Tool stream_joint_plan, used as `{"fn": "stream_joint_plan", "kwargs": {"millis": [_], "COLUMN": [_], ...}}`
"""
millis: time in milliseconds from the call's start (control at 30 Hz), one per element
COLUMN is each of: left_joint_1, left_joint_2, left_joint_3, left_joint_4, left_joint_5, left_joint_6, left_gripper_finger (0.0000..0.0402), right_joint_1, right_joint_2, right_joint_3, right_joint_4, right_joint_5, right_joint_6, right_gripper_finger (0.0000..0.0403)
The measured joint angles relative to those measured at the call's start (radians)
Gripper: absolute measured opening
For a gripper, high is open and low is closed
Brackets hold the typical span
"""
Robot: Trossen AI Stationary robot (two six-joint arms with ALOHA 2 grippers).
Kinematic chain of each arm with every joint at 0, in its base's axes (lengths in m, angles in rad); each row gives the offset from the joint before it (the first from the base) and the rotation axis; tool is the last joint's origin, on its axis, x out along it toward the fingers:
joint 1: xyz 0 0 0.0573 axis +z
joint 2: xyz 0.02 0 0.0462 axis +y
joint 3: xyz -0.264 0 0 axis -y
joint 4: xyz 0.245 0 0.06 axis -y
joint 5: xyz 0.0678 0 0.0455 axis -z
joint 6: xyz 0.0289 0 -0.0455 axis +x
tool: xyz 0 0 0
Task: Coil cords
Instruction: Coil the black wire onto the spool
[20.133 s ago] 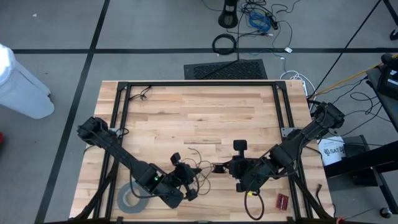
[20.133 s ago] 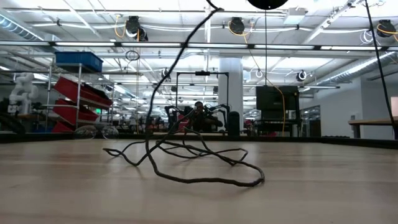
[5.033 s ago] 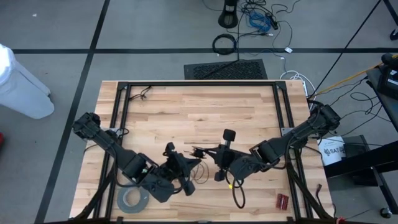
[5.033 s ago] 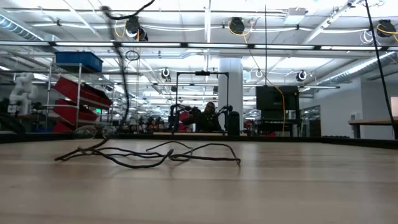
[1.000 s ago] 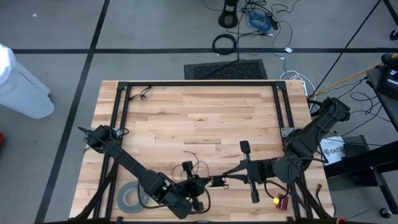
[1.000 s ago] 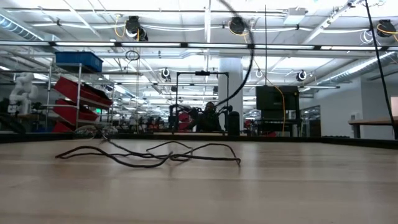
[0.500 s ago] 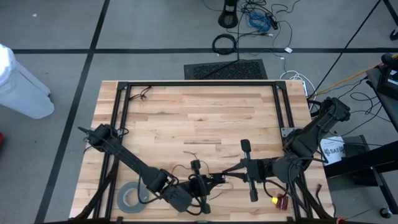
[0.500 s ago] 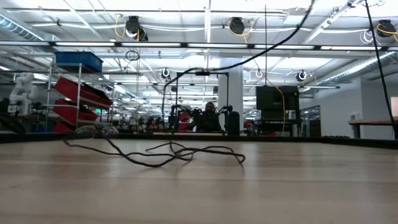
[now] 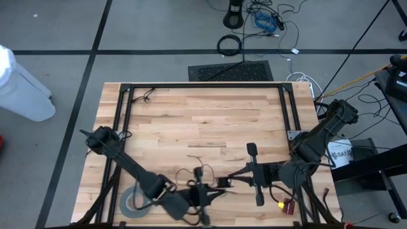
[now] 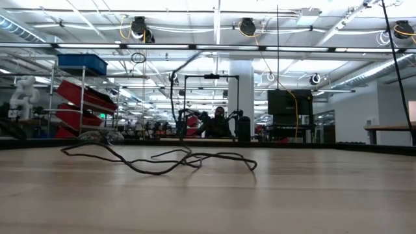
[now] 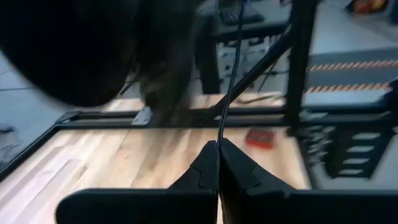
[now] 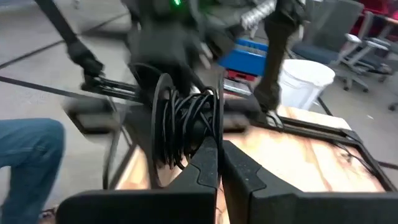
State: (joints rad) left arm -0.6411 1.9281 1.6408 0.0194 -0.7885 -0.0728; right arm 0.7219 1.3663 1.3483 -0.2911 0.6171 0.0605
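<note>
the left pincer [image 9: 202, 196] is clamped on the thin cord [image 11: 227, 93]; the right pincer [image 9: 224, 182], just beside, clamps the coil [image 12: 183, 127]. loose cord [image 10: 162, 160] trails across the counter [image 9: 203, 114] beyond both, nearer the left arm.

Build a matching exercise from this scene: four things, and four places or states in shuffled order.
Things:
1. left gripper
2. right gripper
3. tape roll
4. small red object

Places or states:
A. on the table, right of both grippers
B. fingers shut on the disc wound with wire
C. flat on the table, left of both grippers
D. fingers shut on a thin wire strand

Pairs: 1-D, 2-B, 3-C, 4-A
</note>
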Motion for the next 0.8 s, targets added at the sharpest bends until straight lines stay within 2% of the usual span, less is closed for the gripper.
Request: {"fn": "stream_joint_plan", "kwargs": {"millis": [233, 467, 600, 800], "left_joint_1": [-0.058, -0.069, -0.068, -0.065], "left_joint_2": [-0.054, -0.108, -0.132, -0.132], "left_joint_3": [0.001, 0.001, 0.001, 0.065], "left_joint_4": [-0.010, -0.002, 0.008, -0.001], "left_joint_5": [-0.049, -0.077, -0.084, -0.086], "left_joint_6": [-0.065, -0.129, -0.131, -0.090], "left_gripper_finger": [0.0000, 0.0000, 0.0000, 0.0000], "right_joint_1": [-0.001, -0.003, -0.003, -0.018], "right_joint_2": [0.000, 0.000, 0.000, 0.003], "right_joint_3": [0.000, 0.000, 0.000, 0.000], "right_joint_4": [-0.060, -0.062, -0.068, -0.100], "right_joint_5": [0.062, 0.064, 0.064, 0.065], "right_joint_6": [0.046, 0.061, 0.063, 0.085], "right_gripper_finger": [0.0000, 0.0000, 0.0000, 0.0000]}}
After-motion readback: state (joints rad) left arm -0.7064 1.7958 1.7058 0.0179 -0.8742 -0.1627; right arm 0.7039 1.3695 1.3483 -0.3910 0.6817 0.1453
